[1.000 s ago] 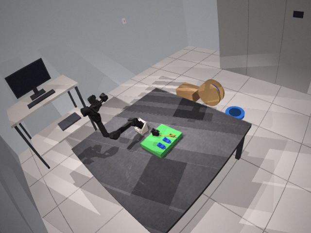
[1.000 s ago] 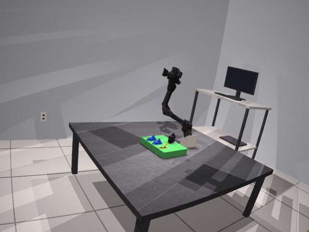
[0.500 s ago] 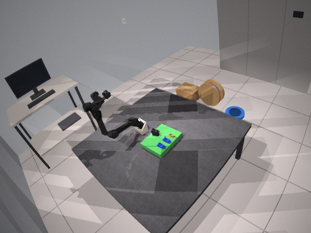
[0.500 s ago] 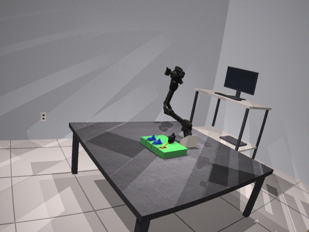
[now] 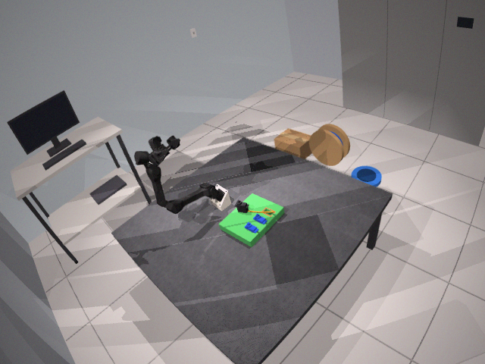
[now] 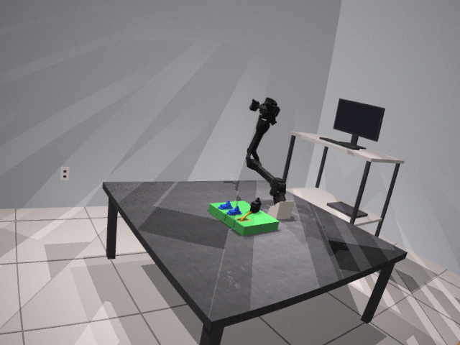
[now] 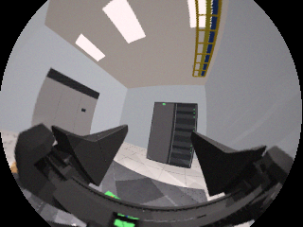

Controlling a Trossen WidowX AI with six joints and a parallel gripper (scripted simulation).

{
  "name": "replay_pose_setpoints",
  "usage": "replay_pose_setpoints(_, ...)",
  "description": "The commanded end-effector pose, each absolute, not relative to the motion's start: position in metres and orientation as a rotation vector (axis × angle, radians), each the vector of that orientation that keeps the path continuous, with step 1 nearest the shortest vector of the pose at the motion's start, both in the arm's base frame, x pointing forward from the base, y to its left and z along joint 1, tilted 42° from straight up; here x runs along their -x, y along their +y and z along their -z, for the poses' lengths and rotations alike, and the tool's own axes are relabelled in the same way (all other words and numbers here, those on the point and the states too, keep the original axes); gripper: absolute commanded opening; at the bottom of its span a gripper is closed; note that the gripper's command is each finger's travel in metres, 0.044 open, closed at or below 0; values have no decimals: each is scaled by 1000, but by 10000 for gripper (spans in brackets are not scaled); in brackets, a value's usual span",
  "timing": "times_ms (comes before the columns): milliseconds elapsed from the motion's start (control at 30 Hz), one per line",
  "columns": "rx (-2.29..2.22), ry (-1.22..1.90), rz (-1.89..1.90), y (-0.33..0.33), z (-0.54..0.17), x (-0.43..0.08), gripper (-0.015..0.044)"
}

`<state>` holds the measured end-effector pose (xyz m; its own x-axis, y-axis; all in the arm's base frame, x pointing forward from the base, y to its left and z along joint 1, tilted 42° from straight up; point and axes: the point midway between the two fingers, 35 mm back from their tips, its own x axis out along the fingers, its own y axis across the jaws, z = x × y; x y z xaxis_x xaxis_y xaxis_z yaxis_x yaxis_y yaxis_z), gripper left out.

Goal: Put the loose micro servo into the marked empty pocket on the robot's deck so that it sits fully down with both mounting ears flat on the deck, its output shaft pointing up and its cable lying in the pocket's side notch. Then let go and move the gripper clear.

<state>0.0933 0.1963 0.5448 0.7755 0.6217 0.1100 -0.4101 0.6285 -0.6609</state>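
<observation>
Top view, surface (image 5: 242, 282): dark grey, on a tiled floor (image 5: 430, 250).
Servo (image 5: 241, 206): black, orange cable, on green deck (image 5: 239, 230).
Pincer (image 5: 164, 142): raised, wide open, holding nothing.

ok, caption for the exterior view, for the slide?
Arm raised high with the open tool empty, black servo standing at the edge of the green deck, not seated in a pocket.

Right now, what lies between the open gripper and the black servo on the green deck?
Only air: the open gripper is raised high, nothing between it and the servo on the deck, per the exterior view.
</observation>
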Motion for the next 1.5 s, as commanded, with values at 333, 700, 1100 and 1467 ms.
replay_pose_setpoints(333,757,-289,-607,237,-508,-104,440)
replay_pose_setpoints(700,777,-231,-610,259,-482,-117,440)
replay_pose_setpoints(1100,896,-28,-599,290,-405,-150,440)
replay_pose_setpoints(1467,988,220,-562,295,-324,-185,440)
